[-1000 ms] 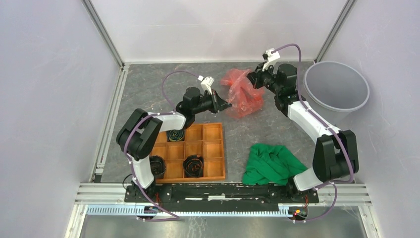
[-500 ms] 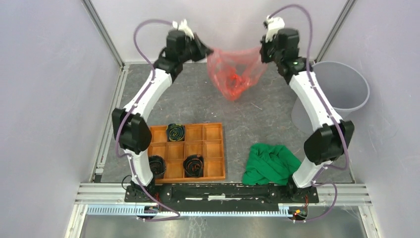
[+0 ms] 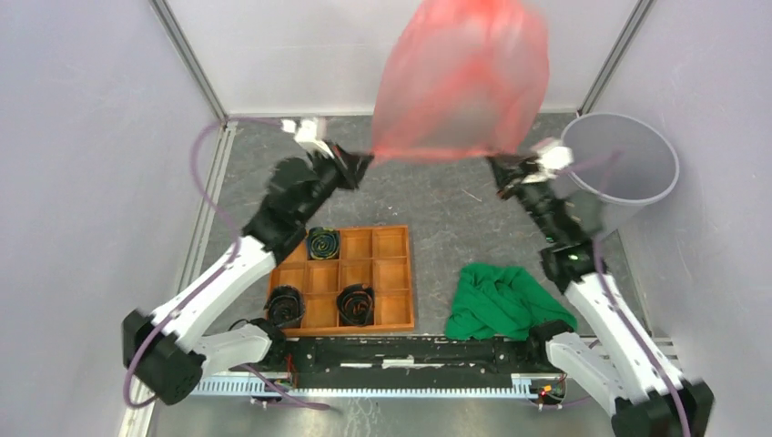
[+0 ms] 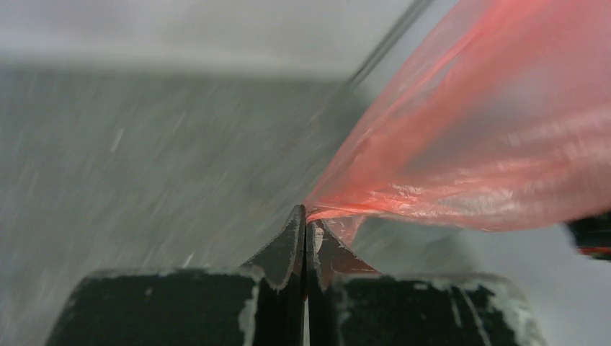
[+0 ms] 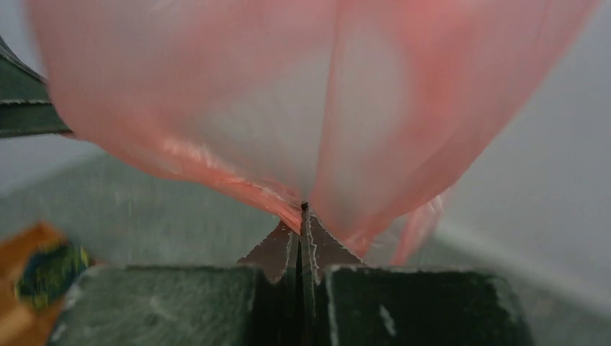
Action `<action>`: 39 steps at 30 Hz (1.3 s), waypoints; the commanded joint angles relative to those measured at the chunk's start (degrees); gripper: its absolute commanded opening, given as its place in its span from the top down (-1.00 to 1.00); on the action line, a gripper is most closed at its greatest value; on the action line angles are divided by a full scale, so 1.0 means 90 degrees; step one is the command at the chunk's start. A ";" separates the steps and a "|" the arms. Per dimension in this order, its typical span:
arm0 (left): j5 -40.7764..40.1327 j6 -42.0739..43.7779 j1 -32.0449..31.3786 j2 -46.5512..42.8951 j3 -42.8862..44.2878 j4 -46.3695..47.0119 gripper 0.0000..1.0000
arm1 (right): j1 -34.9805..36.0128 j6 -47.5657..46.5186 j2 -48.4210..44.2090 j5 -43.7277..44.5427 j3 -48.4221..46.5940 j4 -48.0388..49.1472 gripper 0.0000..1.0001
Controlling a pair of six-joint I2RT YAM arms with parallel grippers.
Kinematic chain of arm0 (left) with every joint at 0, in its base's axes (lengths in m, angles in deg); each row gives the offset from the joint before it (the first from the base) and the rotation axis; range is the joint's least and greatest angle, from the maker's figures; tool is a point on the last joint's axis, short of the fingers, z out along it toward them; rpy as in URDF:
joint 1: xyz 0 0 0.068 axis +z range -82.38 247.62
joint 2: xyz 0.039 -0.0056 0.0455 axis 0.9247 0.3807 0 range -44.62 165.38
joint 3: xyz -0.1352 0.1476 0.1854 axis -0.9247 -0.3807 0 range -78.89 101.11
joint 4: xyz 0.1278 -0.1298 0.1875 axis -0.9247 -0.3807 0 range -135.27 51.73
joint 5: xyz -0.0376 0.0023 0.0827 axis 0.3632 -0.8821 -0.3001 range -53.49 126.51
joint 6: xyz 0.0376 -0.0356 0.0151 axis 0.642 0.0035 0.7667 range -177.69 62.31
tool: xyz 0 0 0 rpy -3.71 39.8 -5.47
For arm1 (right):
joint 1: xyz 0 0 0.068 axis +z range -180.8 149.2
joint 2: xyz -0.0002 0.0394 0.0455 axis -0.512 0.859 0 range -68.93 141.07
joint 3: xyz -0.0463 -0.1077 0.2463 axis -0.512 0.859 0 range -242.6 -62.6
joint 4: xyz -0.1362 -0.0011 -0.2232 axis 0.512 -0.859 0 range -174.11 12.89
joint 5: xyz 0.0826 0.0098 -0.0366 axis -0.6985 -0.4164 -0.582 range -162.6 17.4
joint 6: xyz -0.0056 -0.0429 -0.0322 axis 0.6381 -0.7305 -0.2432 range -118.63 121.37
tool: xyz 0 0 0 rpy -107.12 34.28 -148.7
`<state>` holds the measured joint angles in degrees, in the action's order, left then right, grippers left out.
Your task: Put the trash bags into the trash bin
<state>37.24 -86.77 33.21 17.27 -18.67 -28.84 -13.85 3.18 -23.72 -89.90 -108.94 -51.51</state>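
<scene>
The red translucent trash bag (image 3: 462,77) billows upward, spread wide in the air between both arms. My left gripper (image 3: 362,160) is shut on the bag's left edge; in the left wrist view the film (image 4: 461,137) streams up and right from the pinched tips (image 4: 308,213). My right gripper (image 3: 499,166) is shut on the bag's right edge, and in the right wrist view the bag (image 5: 288,94) fills the upper frame above the closed tips (image 5: 303,210). The round grey trash bin (image 3: 583,138) stands at the far right, just beside the right gripper.
An orange wooden compartment tray (image 3: 387,273) with dark coiled items lies near the front left. A crumpled green cloth (image 3: 496,300) lies front right. Grey walls and metal frame posts enclose the table on three sides.
Both arms swung up, holding the bag's edges. The bag, which hung down between them, has filled with air and ballooned upward.
</scene>
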 commanded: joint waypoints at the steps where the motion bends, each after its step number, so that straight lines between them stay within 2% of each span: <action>1: -0.0909 -0.0498 0.0420 0.0760 -0.1686 -0.0539 0.96 | -0.0073 0.0260 0.0849 0.0264 0.1288 -0.0824 0.98; 4: -0.0433 -0.0581 0.0493 0.0887 -0.1784 -0.0338 0.96 | 0.0068 0.0343 0.1018 0.0147 0.1299 -0.1025 0.99; 7: -0.0025 -0.0517 0.0515 0.1125 -0.1255 -0.0498 0.96 | 0.0132 0.0353 0.1426 0.0258 0.0517 -0.1694 0.99; 12: 0.1500 -0.0292 0.0557 0.1499 0.1083 -0.1481 0.96 | 0.0237 0.0186 0.2355 0.0069 -0.2245 -0.3440 0.99; 14: 0.1860 -0.0170 0.0554 0.1548 0.2076 -0.1723 0.96 | 0.0329 0.0079 0.2610 -0.0132 -0.3515 -0.3858 0.99; 16: 0.1948 0.0003 0.0559 0.1523 0.2866 -0.1900 0.96 | 0.0370 0.0164 0.2650 -0.0265 -0.4082 -0.3784 0.99; 19: 0.1488 0.0364 0.0561 0.1316 0.3126 -0.1937 0.96 | 0.0369 0.0396 0.2360 -0.0295 -0.3639 -0.2913 0.99; 21: 0.0708 0.0503 0.0561 0.1185 0.2687 -0.1941 0.96 | 0.0371 0.0517 0.2175 0.0031 -0.2826 -0.2206 0.99; 23: 0.0041 0.0477 0.0593 0.1233 0.2108 -0.2108 0.96 | 0.0372 0.0508 0.2194 0.0379 -0.2043 -0.2027 0.99; 25: -0.0050 0.0450 0.0707 0.1479 0.1584 -0.2401 0.96 | 0.0368 0.0410 0.2389 0.0647 -0.1361 -0.2075 0.99; 28: 0.0376 0.0434 0.1059 0.1829 0.1133 -0.2707 0.96 | 0.0370 0.0198 0.2931 0.0488 -0.0959 -0.2416 0.99; 31: 0.0873 0.0300 0.1518 0.1774 0.1009 -0.2636 0.96 | 0.0432 0.0022 0.3376 0.0170 -0.1528 -0.3121 0.99; 36: 0.2674 0.0083 0.1764 0.1436 0.1936 -0.2091 0.96 | 0.0955 -0.0148 0.3399 -0.0055 -0.3270 -0.3783 0.99; 39: 0.3101 -0.0019 0.1764 0.1312 0.2452 -0.2078 0.96 | 0.0976 0.0290 0.3114 -0.0229 -0.3480 -0.3540 0.99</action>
<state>54.07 -85.46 49.64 35.41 -6.01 -54.80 -6.11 3.66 11.04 -88.74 -132.33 -89.04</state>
